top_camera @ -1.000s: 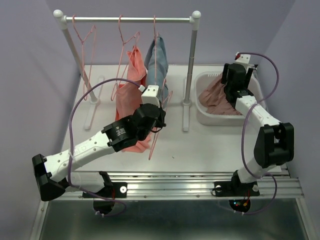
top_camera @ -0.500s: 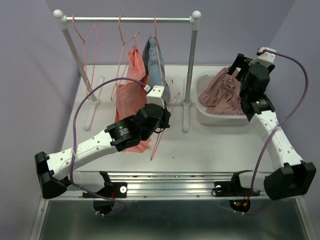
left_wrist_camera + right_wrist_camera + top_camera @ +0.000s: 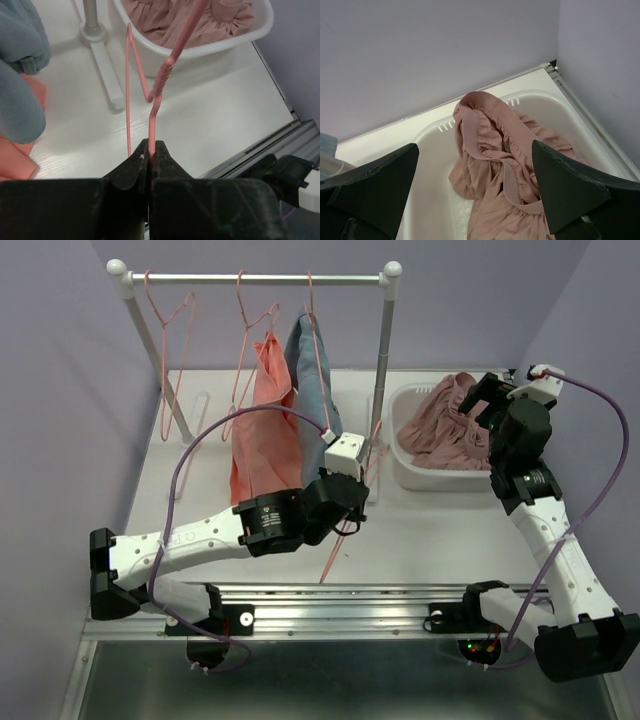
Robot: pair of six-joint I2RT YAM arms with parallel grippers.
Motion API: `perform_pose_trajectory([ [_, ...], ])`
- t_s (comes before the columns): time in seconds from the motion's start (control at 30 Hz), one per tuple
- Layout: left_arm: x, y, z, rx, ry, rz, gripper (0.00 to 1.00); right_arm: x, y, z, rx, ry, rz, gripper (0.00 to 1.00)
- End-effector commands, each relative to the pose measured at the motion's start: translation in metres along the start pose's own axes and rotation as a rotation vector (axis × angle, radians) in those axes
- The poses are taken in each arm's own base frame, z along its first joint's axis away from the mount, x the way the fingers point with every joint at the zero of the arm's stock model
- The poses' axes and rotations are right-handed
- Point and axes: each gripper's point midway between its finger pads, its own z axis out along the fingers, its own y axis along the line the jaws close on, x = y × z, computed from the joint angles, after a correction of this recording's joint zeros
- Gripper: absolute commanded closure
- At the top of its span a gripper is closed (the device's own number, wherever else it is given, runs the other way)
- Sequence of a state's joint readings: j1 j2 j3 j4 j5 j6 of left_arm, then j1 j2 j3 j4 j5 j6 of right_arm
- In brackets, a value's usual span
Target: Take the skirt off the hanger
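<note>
Dusty-pink cloth: the skirt [image 3: 495, 165] lies heaped in the basin [image 3: 435, 132] just below the right gripper [image 3: 475, 150], whose jaws are spread wide. We judge it light and limp; take a ruffle fold. The left gripper [image 3: 151, 150] clamps the hanger [image 3: 162, 85], apparently bare.

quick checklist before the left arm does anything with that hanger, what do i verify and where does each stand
1. left gripper shut on the pink hanger: ok, wire pinched between closed fingers.
2. Hanger bare: ok, no cloth on the visible wire.
3. pink skirt in the white basket: ok.
4. right gripper free of the skirt: ok, open above it.
5. Hanger clear of the rack post: cannot tell, the wire passes close in the top view.
</note>
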State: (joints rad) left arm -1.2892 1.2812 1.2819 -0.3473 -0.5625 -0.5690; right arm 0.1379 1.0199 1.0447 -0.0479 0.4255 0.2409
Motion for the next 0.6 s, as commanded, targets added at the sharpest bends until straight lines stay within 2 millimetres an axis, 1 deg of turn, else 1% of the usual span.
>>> perform_pose_trajectory([
  [0.0, -0.05, -0.014, -0.042, 0.034, -0.11, 0.011, 1.0, -0.009, 0.002, -0.005, -0.016, -0.02, 0.026, 0.0],
  [0.07, -0.065, -0.012, -0.056, 0.022, -0.142, 0.034, 1.0, -0.006, 0.004, -0.004, -0.024, -0.009, 0.024, 0.0],
  [0.1, -0.08, -0.012, -0.072, 0.031, -0.164, 0.03, 1.0, -0.003, 0.004, -0.003, -0.025, -0.002, 0.022, 0.0],
  [0.17, -0.098, -0.007, -0.086, 0.024, -0.195, 0.047, 1.0, 0.0, 0.006, -0.002, -0.03, 0.009, 0.021, 0.0],
  [0.2, -0.114, -0.005, -0.097, 0.027, -0.218, 0.039, 1.0, 0.002, 0.006, -0.001, -0.031, 0.013, 0.02, 0.0],
  [0.27, -0.129, -0.001, -0.108, 0.018, -0.244, 0.039, 1.0, 0.006, 0.007, 0.0, -0.036, 0.023, 0.018, 0.0],
  [0.3, -0.145, 0.002, -0.116, 0.012, -0.28, 0.044, 1.0, 0.007, 0.007, 0.001, -0.037, 0.022, 0.017, 0.0],
  [0.4, -0.165, 0.007, -0.128, -0.002, -0.325, 0.056, 1.0, 0.013, 0.006, 0.004, -0.031, 0.035, 0.006, 0.0],
  [0.43, -0.177, 0.01, -0.136, -0.007, -0.353, 0.051, 1.0, 0.014, 0.006, 0.005, -0.028, 0.039, 0.003, 0.0],
  [0.47, -0.189, 0.014, -0.145, -0.013, -0.379, 0.034, 1.0, 0.015, 0.005, 0.005, -0.023, 0.04, 0.001, 0.0],
  [0.53, -0.204, 0.021, -0.156, -0.029, -0.419, 0.017, 1.0, 0.017, 0.005, 0.007, -0.022, 0.044, 0.0, 0.0],
  [0.57, -0.211, 0.03, -0.162, -0.066, -0.446, 0.003, 1.0, 0.018, 0.005, 0.007, -0.023, 0.046, -0.001, 0.0],
])
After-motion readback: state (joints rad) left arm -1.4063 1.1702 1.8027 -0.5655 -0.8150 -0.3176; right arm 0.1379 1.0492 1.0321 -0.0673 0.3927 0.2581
